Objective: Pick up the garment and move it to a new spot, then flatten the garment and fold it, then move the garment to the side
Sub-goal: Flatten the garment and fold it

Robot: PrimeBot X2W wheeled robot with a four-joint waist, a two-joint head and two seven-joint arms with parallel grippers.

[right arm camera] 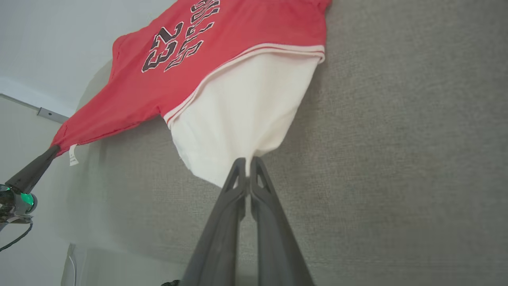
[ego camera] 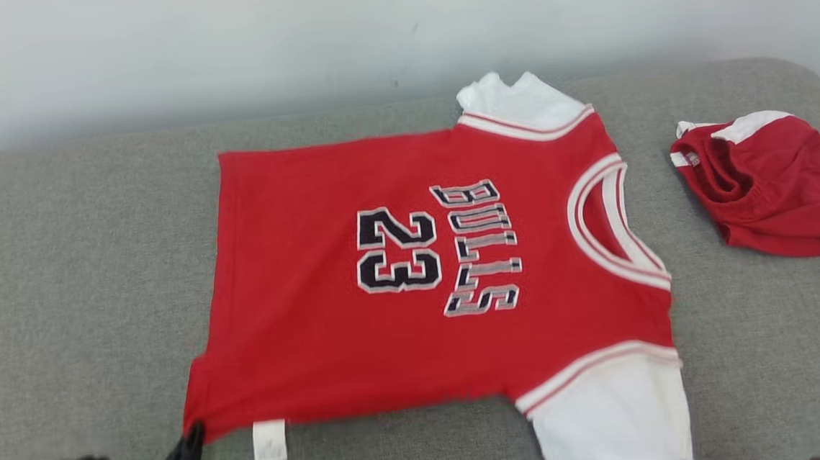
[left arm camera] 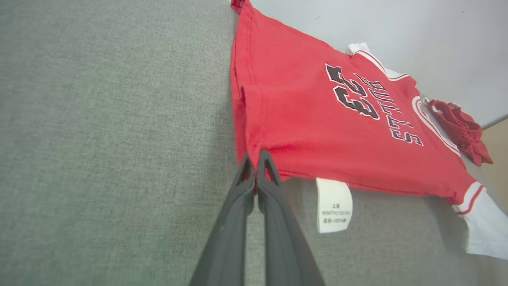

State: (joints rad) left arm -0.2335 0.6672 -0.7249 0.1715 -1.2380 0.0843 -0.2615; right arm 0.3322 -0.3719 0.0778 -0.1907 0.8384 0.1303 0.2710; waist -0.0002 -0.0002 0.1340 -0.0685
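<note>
A red short-sleeved jersey (ego camera: 421, 280) lies spread face up in the middle of a grey upholstered cushion (ego camera: 60, 283). Its neckline is toward 3 o'clock and its hem toward 9 o'clock in the head view. The chest carries "BULLS" in grey block letters outlined in black and white. Beside it, on the hem side, is a black "23" edged in white, and both read sideways from the head camera. The neck and armholes have white trim with thin red stripes. One white sleeve (ego camera: 611, 418) lies at 5 o'clock of the body and the other (ego camera: 516, 100) at 1 o'clock.

The left gripper (ego camera: 193, 433) has its two dark fingers pressed together on the hem corner at 7 o'clock of the jersey, pinching the red cloth. Just beside it, a white care label (left arm camera: 334, 204) hangs from the side seam. Its small print includes "60MTH" and "100%", and the other characters are too fine to read.

The right gripper (right arm camera: 247, 163) has its fingers closed tight on the outer edge of the near white sleeve, where the fabric gathers toward the tips.

A crumpled pair of red shorts (ego camera: 768, 187) with white trim sits apart at 3 o'clock of the jersey. A pale wall (ego camera: 223, 41) runs behind the cushion at 12 o'clock.
</note>
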